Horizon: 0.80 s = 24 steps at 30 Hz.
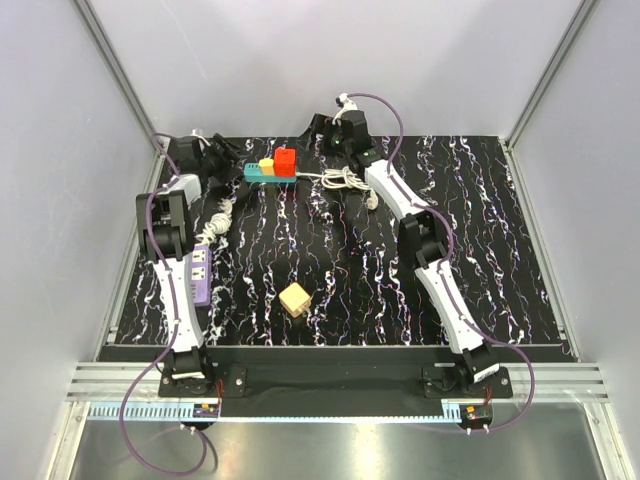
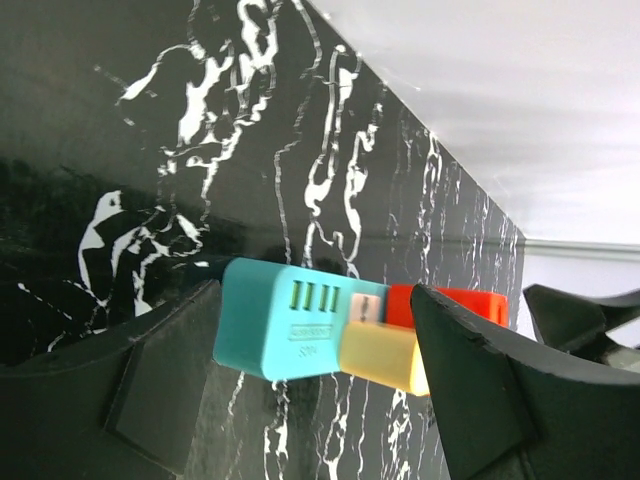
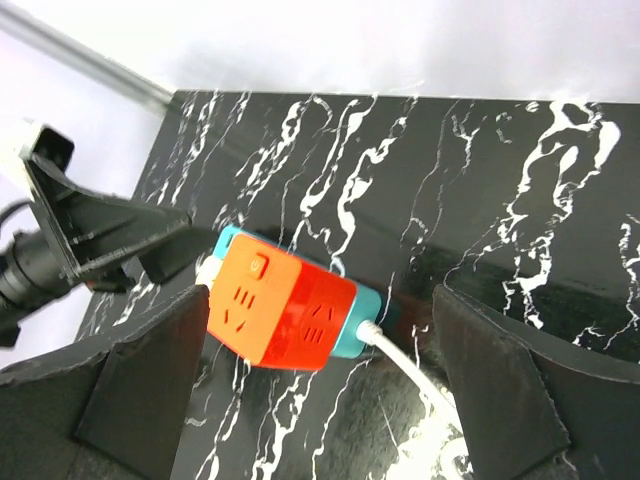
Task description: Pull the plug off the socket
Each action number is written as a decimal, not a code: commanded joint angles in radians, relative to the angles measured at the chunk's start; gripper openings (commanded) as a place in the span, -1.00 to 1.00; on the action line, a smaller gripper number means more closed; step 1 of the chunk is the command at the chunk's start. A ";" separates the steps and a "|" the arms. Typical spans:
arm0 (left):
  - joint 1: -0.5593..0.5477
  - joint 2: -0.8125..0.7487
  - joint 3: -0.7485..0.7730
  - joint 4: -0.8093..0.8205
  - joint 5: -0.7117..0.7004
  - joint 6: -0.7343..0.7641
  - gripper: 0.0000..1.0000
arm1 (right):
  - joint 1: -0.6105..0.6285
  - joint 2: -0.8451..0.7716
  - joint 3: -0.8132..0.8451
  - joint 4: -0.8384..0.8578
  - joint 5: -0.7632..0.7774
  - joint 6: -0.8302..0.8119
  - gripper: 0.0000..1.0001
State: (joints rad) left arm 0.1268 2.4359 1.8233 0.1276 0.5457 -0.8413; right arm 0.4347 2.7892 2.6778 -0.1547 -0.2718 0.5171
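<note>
So, socket [image 1: 256, 175]: a short teal-blue strip lying flat on the surface [image 1: 400, 290], at the far side and left of the middle, its long axis running left to right.
Orange plug [image 3: 280, 310]: a cube seated on top of the socket at the end where the cord leaves; its faces carry outlets of their own.
Yellow plug [image 2: 380, 355]: smaller, seated on the socket just beside the orange plug, toward the strip's free end.
White cord [image 1: 345, 180]: leaves the socket's right end and lies bunched in loose loops on the surface just beside it, below my right arm.
My left gripper [image 2: 318, 300]: spread wide, with one finger on each side of the socket's free end, which shows a row of small ports. I cannot tell whether either finger touches the strip.
My right gripper [image 3: 320, 300]: also spread wide, well above the surface, to the right of the orange plug, with nothing in the gap. Both fingers stand clear of the cube.
Both grippers: they face each other along the strip, and each shows in the other's wrist view.
Purple strip [image 1: 200, 272]: a second power strip on the left of the surface, beside my left arm and well apart from the socket.
Wooden block [image 1: 294, 299]: a small tan cube near the front middle, well apart from everything else.
</note>
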 commanded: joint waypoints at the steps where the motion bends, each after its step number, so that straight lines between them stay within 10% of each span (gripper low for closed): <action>1: 0.000 0.025 -0.001 0.110 -0.023 -0.048 0.64 | 0.041 0.004 0.051 0.041 0.088 -0.026 1.00; 24: -0.104 -0.162 -0.427 0.403 -0.018 -0.150 0.54 | 0.067 -0.019 0.005 0.040 0.144 -0.166 0.99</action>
State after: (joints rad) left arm 0.0757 2.3371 1.4635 0.4709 0.5346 -0.9779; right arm 0.4858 2.8136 2.6816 -0.1276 -0.1490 0.3958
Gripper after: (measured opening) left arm 0.774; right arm 0.994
